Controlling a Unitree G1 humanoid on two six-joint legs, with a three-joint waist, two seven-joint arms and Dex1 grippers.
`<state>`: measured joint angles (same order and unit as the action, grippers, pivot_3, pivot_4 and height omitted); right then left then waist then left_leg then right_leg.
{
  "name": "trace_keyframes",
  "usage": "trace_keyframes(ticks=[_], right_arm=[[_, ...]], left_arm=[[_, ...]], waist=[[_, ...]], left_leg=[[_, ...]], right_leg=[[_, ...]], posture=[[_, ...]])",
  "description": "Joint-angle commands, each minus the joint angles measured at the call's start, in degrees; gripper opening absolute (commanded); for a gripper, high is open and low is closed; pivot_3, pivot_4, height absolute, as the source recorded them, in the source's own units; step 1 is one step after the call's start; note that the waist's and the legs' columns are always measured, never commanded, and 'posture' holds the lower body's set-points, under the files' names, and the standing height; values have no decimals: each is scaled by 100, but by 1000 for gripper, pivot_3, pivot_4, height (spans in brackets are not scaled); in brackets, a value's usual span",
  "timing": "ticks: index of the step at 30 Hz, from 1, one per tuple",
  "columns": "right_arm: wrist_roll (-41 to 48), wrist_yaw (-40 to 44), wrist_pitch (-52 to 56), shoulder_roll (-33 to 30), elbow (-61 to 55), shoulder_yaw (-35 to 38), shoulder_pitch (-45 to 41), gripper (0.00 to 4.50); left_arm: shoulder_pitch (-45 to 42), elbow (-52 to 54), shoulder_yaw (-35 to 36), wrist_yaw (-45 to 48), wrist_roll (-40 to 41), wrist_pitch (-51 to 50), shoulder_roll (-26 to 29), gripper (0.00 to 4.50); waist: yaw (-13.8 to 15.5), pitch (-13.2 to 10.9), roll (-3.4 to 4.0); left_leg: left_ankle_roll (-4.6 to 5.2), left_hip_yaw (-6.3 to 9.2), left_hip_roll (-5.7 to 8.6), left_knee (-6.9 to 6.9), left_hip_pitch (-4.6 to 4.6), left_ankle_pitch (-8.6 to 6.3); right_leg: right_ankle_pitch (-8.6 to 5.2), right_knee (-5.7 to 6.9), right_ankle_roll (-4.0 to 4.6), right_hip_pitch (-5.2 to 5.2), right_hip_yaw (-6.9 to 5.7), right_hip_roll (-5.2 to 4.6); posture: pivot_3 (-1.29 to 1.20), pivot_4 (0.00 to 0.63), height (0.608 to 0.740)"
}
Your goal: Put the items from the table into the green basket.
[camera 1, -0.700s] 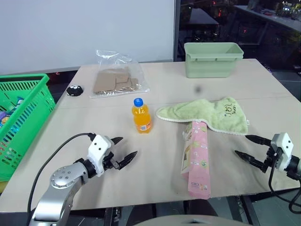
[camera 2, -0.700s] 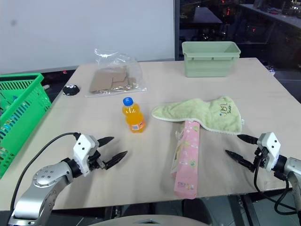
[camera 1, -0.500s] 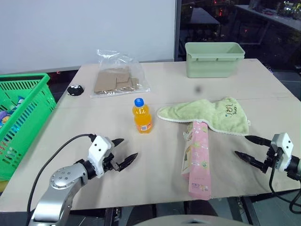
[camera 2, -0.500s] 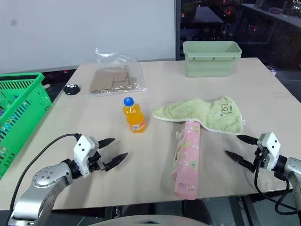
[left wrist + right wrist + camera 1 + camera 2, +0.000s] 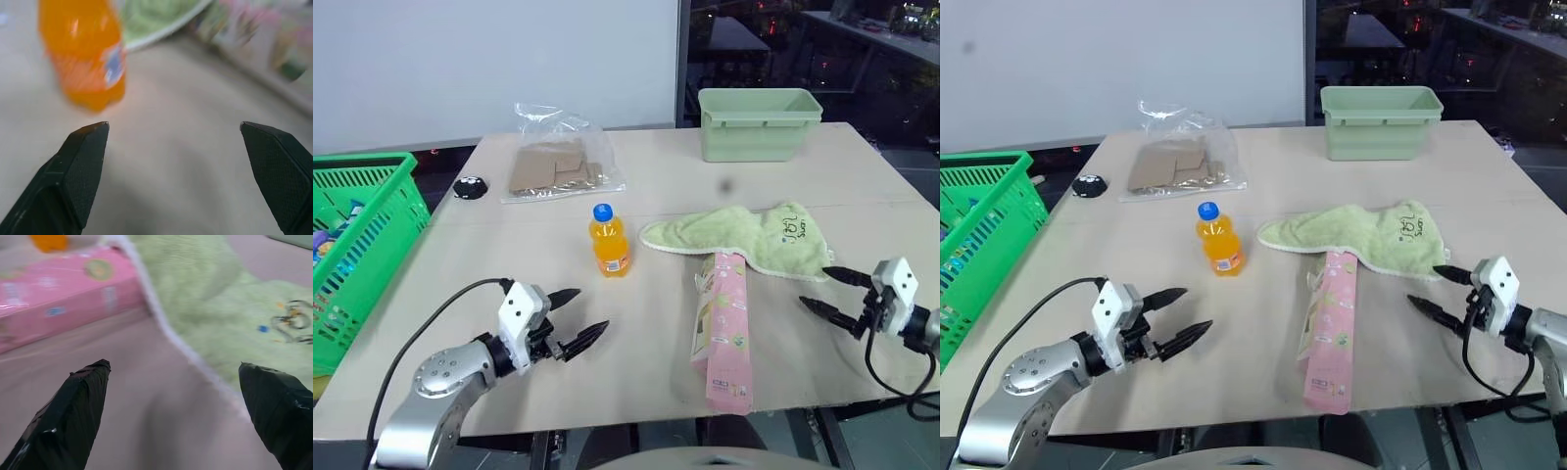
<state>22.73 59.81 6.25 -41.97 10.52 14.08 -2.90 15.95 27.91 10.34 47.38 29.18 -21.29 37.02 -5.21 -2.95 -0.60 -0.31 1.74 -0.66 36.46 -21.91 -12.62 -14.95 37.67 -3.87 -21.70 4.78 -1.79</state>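
The counter (image 5: 509,245) was evenly lit from overhead, shadows soft; both wrist views were blurred close up.

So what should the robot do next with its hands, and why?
Probably move the left gripper forward to the orange bottle and close on it. Both grippers are open and empty, the bottle stands upright on the table just ahead of the left one, and the green basket is on that side too. The right gripper sits nearer the pink packet.

Pale green towel (image 5: 744,238) mid-table; mint tub (image 5: 759,123), clear bag (image 5: 558,164), small black disc (image 5: 468,187) beyond.
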Motion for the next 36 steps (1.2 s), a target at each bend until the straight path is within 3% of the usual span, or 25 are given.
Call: trace_keyframes(ticks=[1, 10, 19, 29, 36], right_arm=[[93, -400, 504, 90, -31, -32, -764, 4500], [-194, -759, 1297, 836, 1496, -643, -2715, 4500], [-722, -694, 1795, 1054, 3326, -1119, -3654, 4500], [-342, -311, 1880, 1101, 3079, -756, -3680, 72], [182, -435, 1689, 823, 2140, 18, -3672, 72]], left_arm=[[-472, 435, 369, 0, 560, -422, 295, 4454], [-1303, 849, 1058, 294, 1636, -1229, 1289, 4454], [-1352, 1330, 1168, 120, 1846, -1522, 1523, 4454], [-1274, 1427, 1085, -11, 1725, -1553, 1565, 4500], [-1654, 1365, 1024, -144, 1929, -1575, 1479, 4500]], waist=[[-4, -1, 0], [-14, -7, 1], [21, -7, 0], [11, -8, 2], [44, -12, 8]], left_leg=[[0, 3, 0, 0, 0, 0], [2, 19, -2, -7, -11, 0], [2, 25, 1, -8, -12, 0], [2, 24, -1, -7, -6, 1], [2, 26, -1, -7, -9, 1]], right_leg=[[0, 2, 0, -1, -1, 2], [1, -1, 0, -5, -4, 16], [14, 0, 21, -4, -7, 16], [2, 5, 0, -1, -4, 20], [2, 5, -2, -3, -5, 21]], posture=[[-35, 0, 740], [-15, 0, 740], [21, 0, 740], [24, 0, 740], [15, 0, 740]])
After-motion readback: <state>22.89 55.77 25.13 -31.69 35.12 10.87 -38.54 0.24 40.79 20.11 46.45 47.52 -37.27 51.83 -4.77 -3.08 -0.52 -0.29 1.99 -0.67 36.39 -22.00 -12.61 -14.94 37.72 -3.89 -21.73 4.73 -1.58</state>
